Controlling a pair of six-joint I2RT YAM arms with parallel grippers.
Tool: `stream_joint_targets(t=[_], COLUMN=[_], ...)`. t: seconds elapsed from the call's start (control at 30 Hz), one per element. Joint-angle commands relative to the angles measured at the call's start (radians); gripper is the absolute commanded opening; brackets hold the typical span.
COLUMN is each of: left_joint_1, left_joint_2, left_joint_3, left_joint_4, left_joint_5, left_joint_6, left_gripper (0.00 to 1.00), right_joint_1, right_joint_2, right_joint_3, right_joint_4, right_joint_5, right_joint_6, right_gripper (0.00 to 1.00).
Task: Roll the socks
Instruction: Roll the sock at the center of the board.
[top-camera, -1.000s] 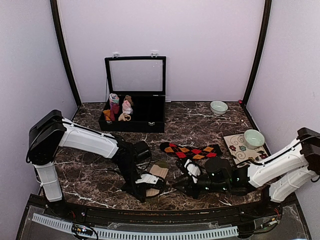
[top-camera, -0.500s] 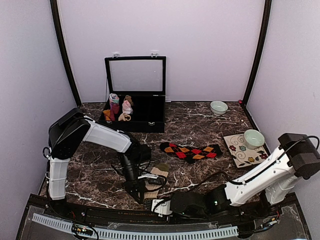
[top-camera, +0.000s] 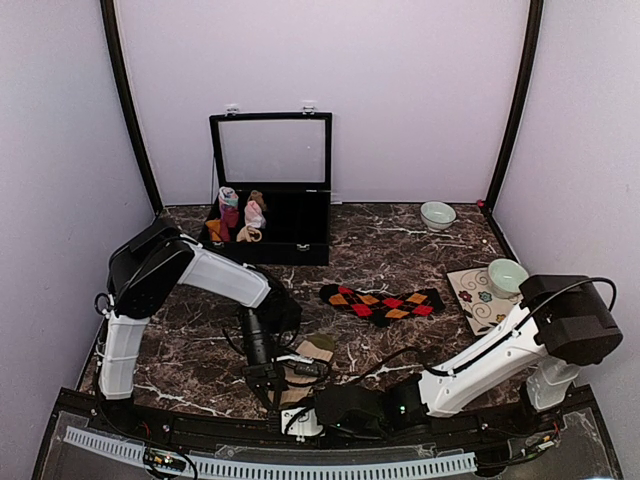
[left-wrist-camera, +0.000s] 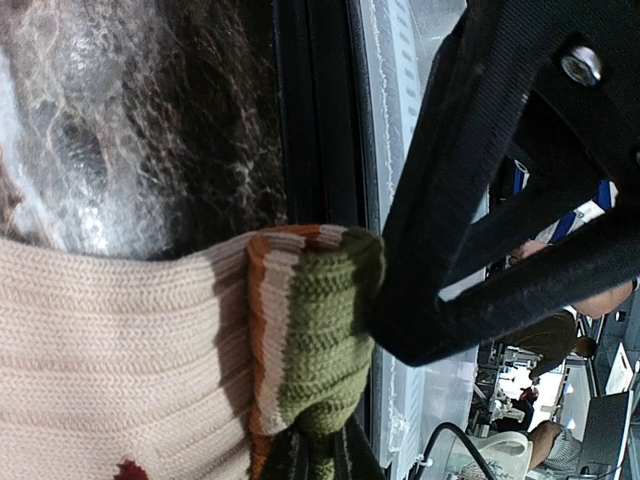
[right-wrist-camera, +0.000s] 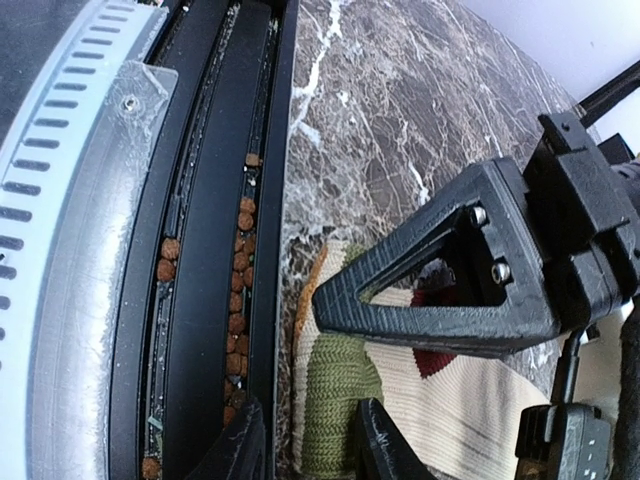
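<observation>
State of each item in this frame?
Cream striped knit sock: lying on marble table, green cuff at near edge.
Left gripper: shut on that cuff.
Right gripper: straddling the cuff, grip unclear.
Black argyle knit sock: flat, unrolled.
Black hinged display case: lid open.
Two pale green bowls: upright.

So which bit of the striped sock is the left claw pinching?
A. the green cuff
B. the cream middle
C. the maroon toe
A: the left gripper is shut on the green cuff of the cream sock, which bunches into its fingers right at the front edge of the table.
</observation>
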Motion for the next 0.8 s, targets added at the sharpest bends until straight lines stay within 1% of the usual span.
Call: stream_joint_targets(t=[0.0, 0.13, 0.33, 0.43, 0.5, 0.53, 0.6, 0.63, 0.67, 0.7, 0.77], left_joint_1=[-0.01, -0.009, 0.009, 0.012, 0.015, 0.018, 0.034, 0.042, 0.051, 0.06, 0.079], left_joint_2=[0.101, 0.104, 0.106, 0.101, 0.091, 0.081, 0.043, 0.019, -0.009, -0.044, -0.127], left_joint_3=[-0.029, -0.017, -0.008, -0.002, -0.003, -0.009, -0.026, -0.037, -0.048, -0.069, -0.112], left_joint_4=[0.114, 0.108, 0.107, 0.096, 0.098, 0.104, 0.121, 0.126, 0.128, 0.13, 0.151], left_joint_5=[-0.396, -0.393, -0.379, -0.368, -0.369, -0.369, -0.376, -0.375, -0.374, -0.371, -0.367], left_joint_6=[-0.02, -0.024, -0.03, -0.031, -0.039, -0.044, -0.057, -0.063, -0.069, -0.074, -0.078], left_gripper=[0.04, 0.04, 0.05, 0.08, 0.15, 0.2, 0.26, 0.32, 0.4, 0.43, 0.43], right_joint_1=[-0.01, -0.024, -0.029, -0.043, -0.053, -0.057, -0.062, -0.063, -0.065, -0.065, -0.07], right_joint_2=[0.013, 0.059, 0.123, 0.133, 0.131, 0.129, 0.124, 0.123, 0.122, 0.123, 0.126], right_joint_3=[0.025, 0.034, 0.025, -0.005, -0.03, -0.038, -0.063, -0.077, -0.089, -0.103, -0.128], right_joint_4=[0.061, 0.08, 0.123, 0.143, 0.153, 0.156, 0.169, 0.176, 0.185, 0.199, 0.222], right_joint_5=[-0.034, -0.029, -0.012, 0.008, 0.004, 0.0, -0.02, -0.027, -0.031, -0.033, -0.04], right_joint_6=[-0.01, -0.009, 0.026, 0.065, 0.095, 0.111, 0.15, 0.172, 0.194, 0.215, 0.261], right_gripper=[0.31, 0.32, 0.31, 0.29, 0.24, 0.2, 0.09, 0.06, 0.04, 0.02, 0.0])
